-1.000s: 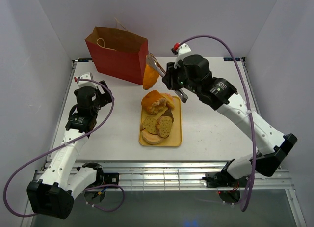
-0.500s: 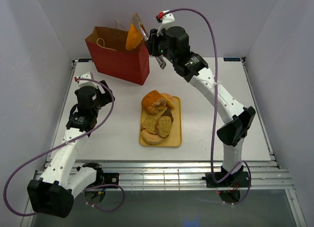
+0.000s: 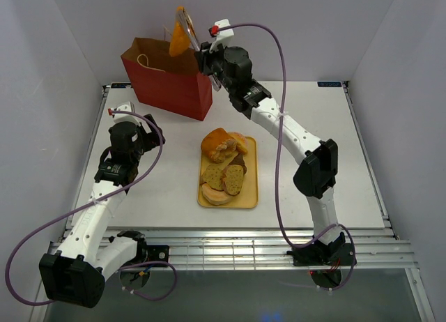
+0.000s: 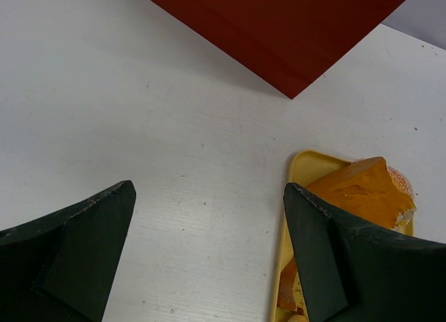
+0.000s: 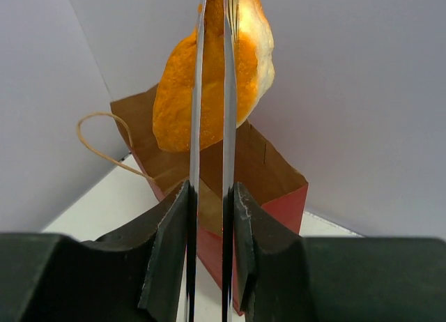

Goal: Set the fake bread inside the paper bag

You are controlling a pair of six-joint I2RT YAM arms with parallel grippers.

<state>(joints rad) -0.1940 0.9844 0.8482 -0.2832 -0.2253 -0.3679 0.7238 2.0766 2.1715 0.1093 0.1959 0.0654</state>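
My right gripper (image 3: 207,59) (image 5: 209,196) is shut on a pair of metal tongs (image 5: 196,92). The tongs pinch a glossy golden-orange roll (image 3: 179,38) (image 5: 209,64) and hold it above the open mouth of the red paper bag (image 3: 169,79) (image 5: 279,186). More fake bread lies on the yellow tray (image 3: 249,191): a big orange roll (image 3: 217,143) (image 4: 359,191), tan speckled slices (image 3: 224,177) and a pale bun (image 3: 214,194). My left gripper (image 3: 144,129) (image 4: 209,221) is open and empty over the table, left of the tray (image 4: 298,196) and in front of the bag (image 4: 279,29).
The bag stands upright at the back left of the table, string handles (image 3: 145,59) at its rim. White walls enclose the table on three sides. The right arm stretches across the back of the table above the tray's far end.
My right gripper has lifted the tongs and the orange roll up and leftward, from beside the bag's right corner to over its open mouth. The left arm has not moved.
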